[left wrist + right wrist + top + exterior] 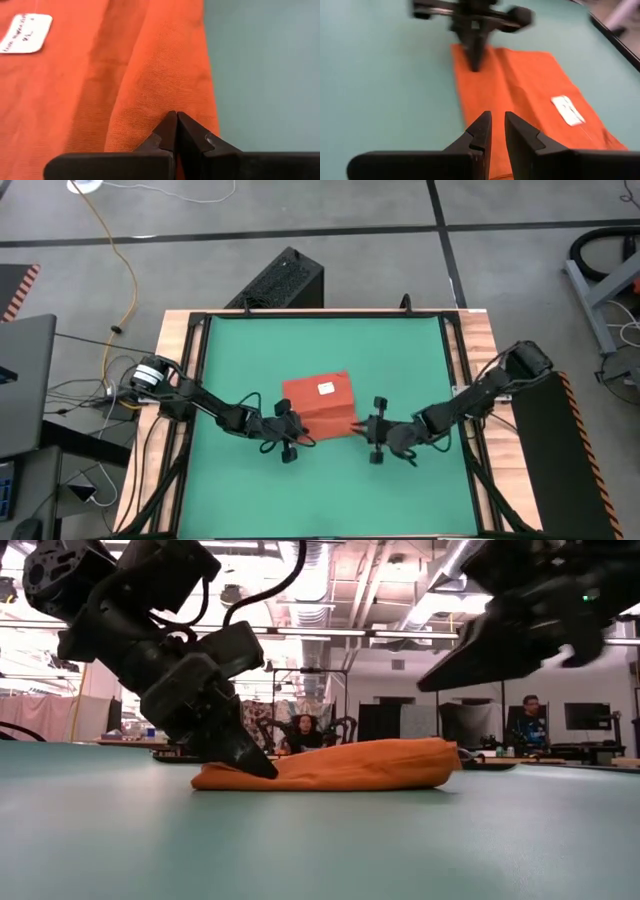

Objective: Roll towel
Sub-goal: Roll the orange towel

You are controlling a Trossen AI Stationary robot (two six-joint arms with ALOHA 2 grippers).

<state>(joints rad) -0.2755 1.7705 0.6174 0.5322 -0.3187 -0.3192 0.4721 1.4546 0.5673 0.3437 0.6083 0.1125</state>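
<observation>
From above, your towel lies mid-mat between both grippers; low down, the left gripper pinches its near fold with fingers pressed together, while the right gripper, fingers slightly spread, should match height before rolling evenly.

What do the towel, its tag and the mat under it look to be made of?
Towel: soft woven cloth, matte orange-red; fine weave and folds show in the left wrist view. Tag: white, smooth, handwritten, probably a sewn fabric or paper label. Mat: flat green sheet with a dull, even surface, possibly rubber or felt; the pictures leave that open.
</observation>
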